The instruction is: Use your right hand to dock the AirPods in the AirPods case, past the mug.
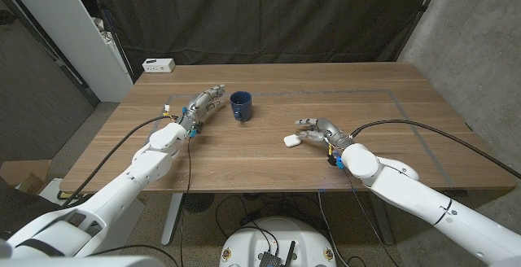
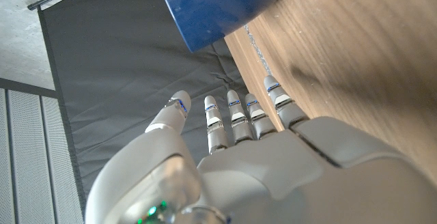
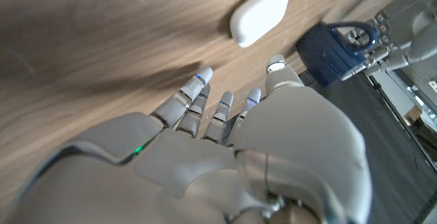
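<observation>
AirPods case (image 1: 291, 140) on table, right robot hand (image 1: 314, 130) open beside it.

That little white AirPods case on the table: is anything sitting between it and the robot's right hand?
Nothing visible. The AirPods case lies on bare wood just off the right hand's fingers, apart from them. The blue mug stands farther off, by the left hand, not between the right hand and the case.
</observation>
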Controlling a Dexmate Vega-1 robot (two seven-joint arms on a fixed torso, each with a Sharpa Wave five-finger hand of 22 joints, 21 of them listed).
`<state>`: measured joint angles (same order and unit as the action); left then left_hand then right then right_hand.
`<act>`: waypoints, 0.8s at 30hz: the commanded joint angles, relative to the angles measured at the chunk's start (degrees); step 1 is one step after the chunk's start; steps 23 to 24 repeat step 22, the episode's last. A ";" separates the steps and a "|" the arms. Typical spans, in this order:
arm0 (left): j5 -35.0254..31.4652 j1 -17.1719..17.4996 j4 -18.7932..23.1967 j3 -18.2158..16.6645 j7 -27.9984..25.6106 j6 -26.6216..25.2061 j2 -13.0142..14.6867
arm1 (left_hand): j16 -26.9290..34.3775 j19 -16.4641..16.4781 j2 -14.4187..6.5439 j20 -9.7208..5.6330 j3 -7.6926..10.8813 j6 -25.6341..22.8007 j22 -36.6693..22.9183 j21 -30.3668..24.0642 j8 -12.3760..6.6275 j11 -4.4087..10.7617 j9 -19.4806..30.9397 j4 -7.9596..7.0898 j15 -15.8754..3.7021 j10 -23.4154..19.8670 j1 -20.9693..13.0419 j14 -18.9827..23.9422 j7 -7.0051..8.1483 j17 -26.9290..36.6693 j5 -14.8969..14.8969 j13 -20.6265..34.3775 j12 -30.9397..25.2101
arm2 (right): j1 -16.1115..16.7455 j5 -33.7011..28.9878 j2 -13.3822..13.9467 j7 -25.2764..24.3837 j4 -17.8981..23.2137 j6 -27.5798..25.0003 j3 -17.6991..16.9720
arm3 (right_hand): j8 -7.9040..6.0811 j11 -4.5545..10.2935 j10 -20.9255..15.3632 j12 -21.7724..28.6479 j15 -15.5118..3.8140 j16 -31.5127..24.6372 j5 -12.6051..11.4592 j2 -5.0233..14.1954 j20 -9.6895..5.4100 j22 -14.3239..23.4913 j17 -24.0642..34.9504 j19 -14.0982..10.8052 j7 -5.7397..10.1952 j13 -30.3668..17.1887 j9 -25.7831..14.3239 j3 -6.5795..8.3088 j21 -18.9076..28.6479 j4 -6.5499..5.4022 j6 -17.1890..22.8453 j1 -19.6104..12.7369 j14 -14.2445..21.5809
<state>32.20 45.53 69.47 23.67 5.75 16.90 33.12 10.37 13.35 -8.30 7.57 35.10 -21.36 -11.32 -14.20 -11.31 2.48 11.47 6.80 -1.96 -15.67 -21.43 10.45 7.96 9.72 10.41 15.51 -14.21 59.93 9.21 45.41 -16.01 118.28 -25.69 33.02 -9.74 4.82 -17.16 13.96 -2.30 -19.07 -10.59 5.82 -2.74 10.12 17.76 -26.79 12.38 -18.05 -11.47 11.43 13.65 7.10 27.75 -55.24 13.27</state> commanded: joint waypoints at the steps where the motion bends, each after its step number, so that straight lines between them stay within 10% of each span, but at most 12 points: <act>1: 0.23 0.86 1.22 -0.93 1.04 3.15 0.54 | 0.38 0.14 -0.21 0.17 -0.04 -0.04 -0.10 -0.01 -0.08 0.23 0.05 0.21 -0.17 -0.46 0.30 0.47 0.44 0.22 0.39 0.14 -0.36 | 2.55 5.59 -1.05 -2.73 0.28 6.47 -6.77 | -1.35 0.62 -1.35 0.23 -7.28 0.47 0.02 1.70 -1.31 -0.09 -0.58 -0.30 -1.05 0.16 -0.22 -0.04 -0.47 -1.01 0.92 1.92 1.40; 11: -0.60 1.79 3.39 -1.46 1.14 4.44 2.00 | 0.59 0.33 -0.15 0.13 -0.05 0.23 -0.08 -0.06 0.04 0.08 0.04 0.18 -0.18 -0.76 0.37 1.26 0.51 0.23 0.38 0.11 -0.45 | 4.83 12.60 -3.76 -1.35 -4.00 18.36 -11.69 | -0.53 -0.51 -0.99 -0.55 -6.91 2.43 -0.50 2.89 -2.81 -0.38 -2.50 -0.25 -3.54 0.94 -0.24 0.75 -1.22 -1.35 -2.15 2.96 0.82; 24: -1.60 3.31 6.34 -2.07 0.72 5.66 3.60 | 0.51 0.19 -0.12 0.14 -0.06 0.75 -0.07 0.03 0.22 0.12 0.04 0.15 -0.10 -0.74 0.45 1.32 0.98 0.24 0.38 0.09 -0.42 | 4.00 11.78 -4.72 -3.53 -4.08 18.36 -11.30 | -0.52 -0.47 -0.74 -1.23 -6.71 3.65 -1.37 4.86 -3.39 -0.50 -3.82 -0.48 -4.31 1.80 -0.20 2.88 -1.70 -1.51 -4.16 2.68 0.91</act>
